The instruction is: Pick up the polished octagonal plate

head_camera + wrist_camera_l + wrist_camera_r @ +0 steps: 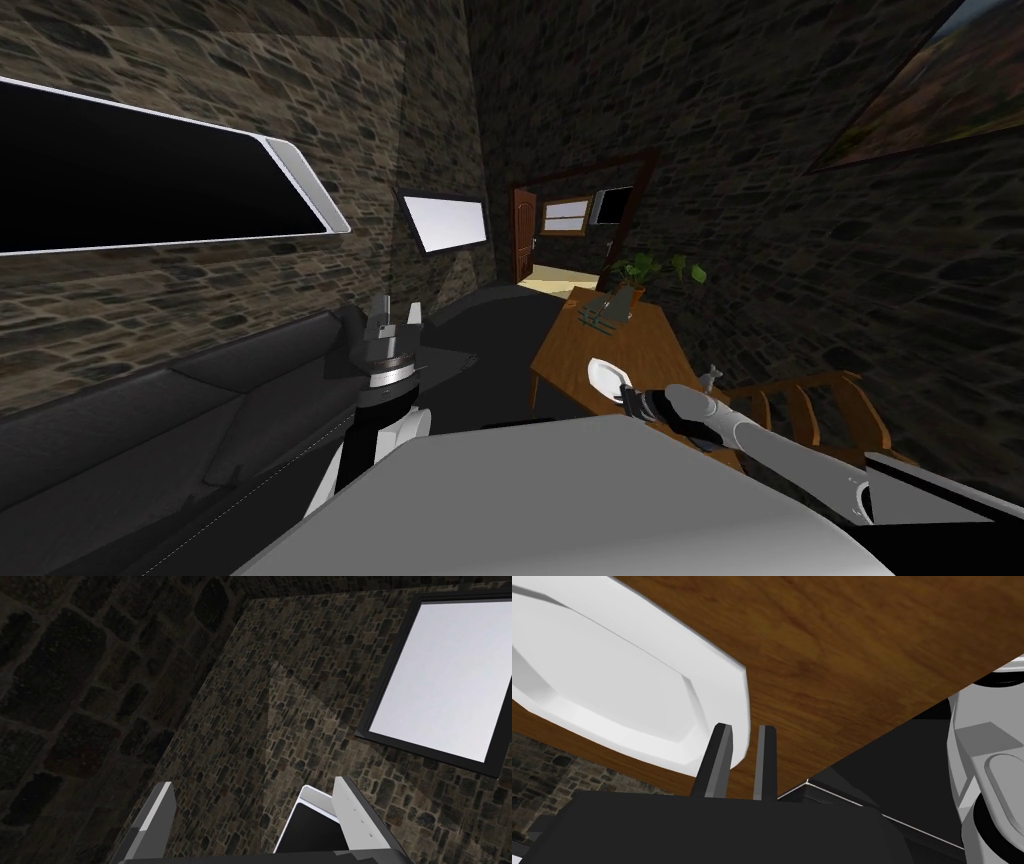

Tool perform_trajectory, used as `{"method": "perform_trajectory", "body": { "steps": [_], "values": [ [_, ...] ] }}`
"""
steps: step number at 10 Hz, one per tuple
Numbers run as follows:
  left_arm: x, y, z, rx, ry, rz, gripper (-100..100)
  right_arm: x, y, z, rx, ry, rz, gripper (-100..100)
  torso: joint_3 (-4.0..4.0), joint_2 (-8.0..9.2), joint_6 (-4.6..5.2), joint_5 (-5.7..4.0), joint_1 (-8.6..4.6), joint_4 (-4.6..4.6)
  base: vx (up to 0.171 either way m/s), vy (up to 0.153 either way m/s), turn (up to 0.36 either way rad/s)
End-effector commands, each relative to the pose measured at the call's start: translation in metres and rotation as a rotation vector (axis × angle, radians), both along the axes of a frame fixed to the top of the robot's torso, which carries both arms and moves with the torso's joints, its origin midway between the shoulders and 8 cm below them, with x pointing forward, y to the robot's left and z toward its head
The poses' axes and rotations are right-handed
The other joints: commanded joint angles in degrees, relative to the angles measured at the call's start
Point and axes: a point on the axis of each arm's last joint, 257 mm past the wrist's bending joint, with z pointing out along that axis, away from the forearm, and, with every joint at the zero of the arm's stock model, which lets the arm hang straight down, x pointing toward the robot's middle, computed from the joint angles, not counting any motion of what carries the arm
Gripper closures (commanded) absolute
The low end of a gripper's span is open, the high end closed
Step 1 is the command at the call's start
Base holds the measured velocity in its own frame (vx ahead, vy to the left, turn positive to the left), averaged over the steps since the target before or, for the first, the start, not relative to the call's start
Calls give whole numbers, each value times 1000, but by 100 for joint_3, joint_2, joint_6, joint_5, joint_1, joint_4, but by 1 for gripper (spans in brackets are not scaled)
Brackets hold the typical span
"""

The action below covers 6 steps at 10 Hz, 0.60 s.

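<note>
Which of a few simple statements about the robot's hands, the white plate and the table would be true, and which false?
1. The right gripper is shut on the rim of the white plate. True.
2. The plate is over a glass table. False: the table is brown wood.
3. The left gripper is open and holds nothing. True.
4. A potted plant stands right beside the plate. False: the potted plant stands at the table's far end, well away from the plate.
5. The plate is round. False: its rim has straight edges and corners.
</note>
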Motion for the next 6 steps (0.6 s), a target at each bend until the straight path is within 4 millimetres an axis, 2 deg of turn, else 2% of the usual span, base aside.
{"method": "perform_trajectory", "body": {
  "steps": [1,3,5,6],
  "values": [
    [0,0,0,0,0,0,0,3,-4,0,4,12,2,100,0,0,0,0,0,0,-53,16,-23],
    [0,0,0,0,0,0,0,20,-9,6,5,17,-9,100,-4,-7,1,1,-3,-2,-58,16,-51],
    [0,0,0,0,0,0,0,18,-9,5,3,20,-2,100,-2,-3,2,-1,-1,-3,-43,12,-9],
    [0,0,0,0,0,0,0,17,-9,5,5,24,-1,0,-7,-13,1,0,-4,-4,-5,2,-2]
  ]
}}
